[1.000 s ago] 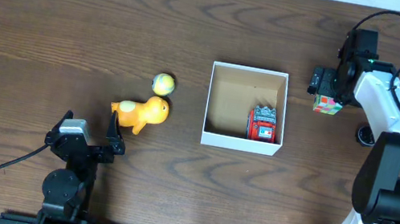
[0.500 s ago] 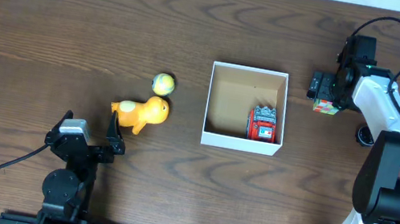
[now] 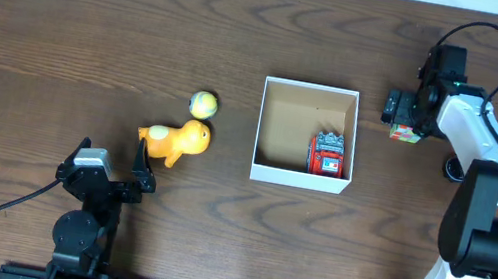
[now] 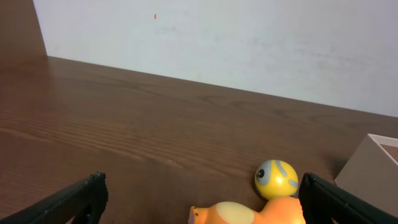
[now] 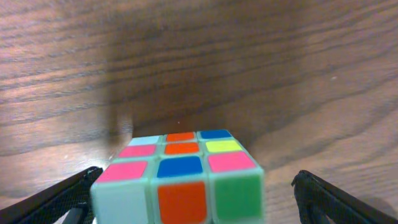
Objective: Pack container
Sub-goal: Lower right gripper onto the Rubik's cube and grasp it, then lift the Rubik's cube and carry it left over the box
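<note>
I'm watching the right gripper (image 5: 196, 180) hanging open around the cube (image 5: 180, 168), its base running off frame. The left gripper (image 4: 202, 183) is sitting open, the orange toy (image 4: 249, 214) half cropped.

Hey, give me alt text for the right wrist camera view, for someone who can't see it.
A multicoloured puzzle cube with pink, orange, blue, yellow and green tiles fills the lower centre, between the two dark fingers of the open right claw. Behind it stretches a dark brown wood-grain table, shadowed just beyond the cube.
</note>
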Controlling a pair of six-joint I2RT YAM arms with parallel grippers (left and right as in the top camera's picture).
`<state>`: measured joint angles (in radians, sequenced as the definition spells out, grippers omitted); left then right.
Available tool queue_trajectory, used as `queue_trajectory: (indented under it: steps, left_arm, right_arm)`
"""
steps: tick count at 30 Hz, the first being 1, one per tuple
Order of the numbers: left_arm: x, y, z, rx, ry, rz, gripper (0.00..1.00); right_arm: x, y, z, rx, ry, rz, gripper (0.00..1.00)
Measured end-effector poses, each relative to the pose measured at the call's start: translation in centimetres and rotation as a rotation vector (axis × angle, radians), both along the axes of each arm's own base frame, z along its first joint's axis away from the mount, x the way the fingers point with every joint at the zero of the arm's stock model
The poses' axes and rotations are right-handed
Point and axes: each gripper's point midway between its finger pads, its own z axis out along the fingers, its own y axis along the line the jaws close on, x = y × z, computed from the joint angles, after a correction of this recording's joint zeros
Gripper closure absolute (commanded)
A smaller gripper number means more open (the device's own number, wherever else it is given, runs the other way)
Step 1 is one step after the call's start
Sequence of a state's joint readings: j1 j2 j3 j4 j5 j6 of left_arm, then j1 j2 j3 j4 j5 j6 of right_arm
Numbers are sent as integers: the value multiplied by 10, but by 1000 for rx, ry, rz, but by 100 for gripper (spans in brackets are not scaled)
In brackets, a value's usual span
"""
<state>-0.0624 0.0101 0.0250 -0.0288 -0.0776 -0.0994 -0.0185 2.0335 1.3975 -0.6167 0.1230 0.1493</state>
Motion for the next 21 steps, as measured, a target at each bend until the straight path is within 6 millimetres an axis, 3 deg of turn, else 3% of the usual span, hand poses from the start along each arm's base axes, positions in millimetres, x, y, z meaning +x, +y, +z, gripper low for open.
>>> queue_trajectory:
  steps: [5,14,21]
  left_arm:
    - [0,0,0,0,0,0,2]
    - [0,0,0,0,0,0,2]
    - [0,0,0,0,0,0,2]
  right_arm:
    - [-2,1,-13,7,24,4,12]
    - [-3,3,-14,18,27,3,27]
    - [-4,3,-14,20,32,5,44]
